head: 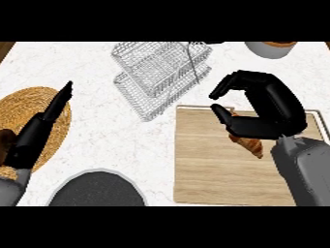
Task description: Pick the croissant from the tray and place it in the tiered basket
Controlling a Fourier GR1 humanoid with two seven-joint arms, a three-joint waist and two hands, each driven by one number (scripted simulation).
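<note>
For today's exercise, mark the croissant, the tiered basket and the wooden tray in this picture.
croissant (251, 145): head view, its lower end below the thumb.
tiered basket (160, 72): head view, wire mesh of the upper tier.
wooden tray (210, 164): head view, bare wood left of centre.

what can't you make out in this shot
Head view:
- Croissant: mostly hidden under the right robot hand; whether the hand touches it can't be told.
- Cup: cut off by the top edge.
- Dark plate: cut off by the bottom edge.
- Woven mat: partly covered by the left robot hand.
</note>
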